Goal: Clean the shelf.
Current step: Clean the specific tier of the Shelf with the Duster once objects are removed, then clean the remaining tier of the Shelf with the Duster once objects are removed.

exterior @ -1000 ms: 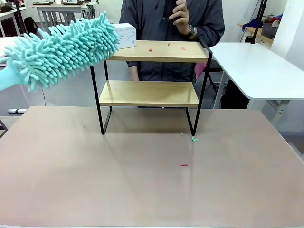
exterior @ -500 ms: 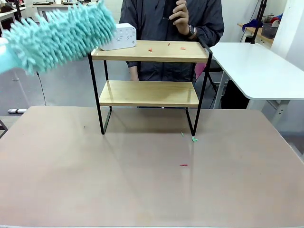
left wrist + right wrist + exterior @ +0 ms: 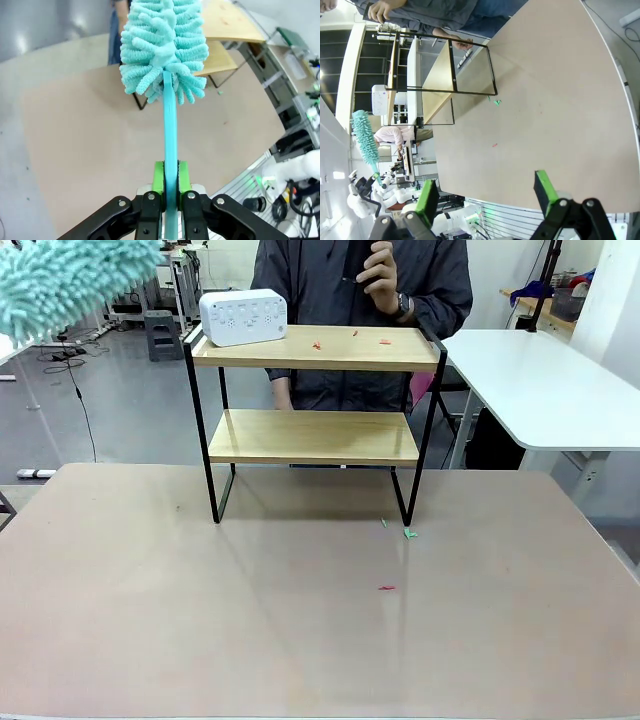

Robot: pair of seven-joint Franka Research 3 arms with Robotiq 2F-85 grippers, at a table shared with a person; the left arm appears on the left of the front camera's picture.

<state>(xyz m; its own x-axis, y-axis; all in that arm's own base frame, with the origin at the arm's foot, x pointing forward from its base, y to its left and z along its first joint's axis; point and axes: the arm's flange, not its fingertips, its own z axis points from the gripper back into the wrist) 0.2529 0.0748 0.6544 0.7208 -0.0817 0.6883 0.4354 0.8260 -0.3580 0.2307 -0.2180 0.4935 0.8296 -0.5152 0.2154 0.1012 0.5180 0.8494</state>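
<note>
The shelf (image 3: 310,435) stands at the table's far side, two wooden boards in a black frame, seen sideways in the right wrist view (image 3: 437,75). Small red scraps (image 3: 385,340) lie on its top board next to a white box (image 3: 243,317). My left gripper (image 3: 170,186) is shut on the handle of a teal fluffy duster (image 3: 164,47), whose head is up at the top left in the front view (image 3: 70,275), clear of the shelf. My right gripper (image 3: 487,195) is open and holds nothing, above the table's near side.
A person stands behind the shelf with a hand (image 3: 378,270) raised. More scraps lie on the brown table (image 3: 300,640), a red one (image 3: 387,588) and a green one (image 3: 409,533). A white table (image 3: 540,380) is at the right.
The duster has swung up and left, away from the shelf's top board, uncovering the white box. The person and the shelf have not moved.
</note>
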